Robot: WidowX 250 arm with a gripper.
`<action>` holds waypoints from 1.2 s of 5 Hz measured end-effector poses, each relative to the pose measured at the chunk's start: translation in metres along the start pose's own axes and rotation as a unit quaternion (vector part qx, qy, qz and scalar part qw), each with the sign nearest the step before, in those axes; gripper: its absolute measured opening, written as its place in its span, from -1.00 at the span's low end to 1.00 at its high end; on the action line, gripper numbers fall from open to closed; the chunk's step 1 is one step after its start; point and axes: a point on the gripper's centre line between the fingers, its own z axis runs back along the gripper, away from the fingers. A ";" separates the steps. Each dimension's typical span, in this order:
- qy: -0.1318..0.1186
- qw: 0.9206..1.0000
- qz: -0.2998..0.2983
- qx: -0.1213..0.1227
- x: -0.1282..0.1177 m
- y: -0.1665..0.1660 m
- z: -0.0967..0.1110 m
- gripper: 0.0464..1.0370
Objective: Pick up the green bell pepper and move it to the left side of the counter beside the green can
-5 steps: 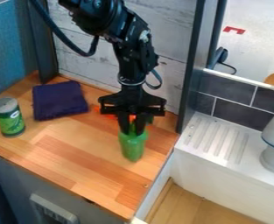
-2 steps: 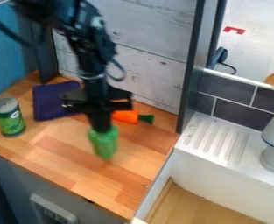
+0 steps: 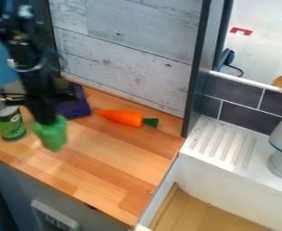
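A whitewashed plank wall [image 3: 128,58] backs the wooden counter [image 3: 115,162], with a ridged white ledge [image 3: 221,146] beyond its right edge. Over the counter's left part, the claw [image 3: 47,121] points down, clamped on the green object [image 3: 52,136], which hangs directly below it, upright or nearly so. Just left, near the left edge, stands a can [image 3: 11,124]; a purple cloth [image 3: 76,106] lies behind, towards the back left corner. A carrot [image 3: 122,117] lies near the back edge, well apart from the claw.

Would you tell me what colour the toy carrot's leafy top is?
The leafy top is green, clearest in the camera view.
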 end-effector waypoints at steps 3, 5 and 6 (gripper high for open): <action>0.018 1.000 0.023 0.003 0.015 0.044 -0.032 -0.85; 0.030 0.999 0.028 -0.008 0.018 0.040 -0.037 -0.77; 0.045 0.998 0.048 -0.019 0.014 0.036 -0.036 -0.35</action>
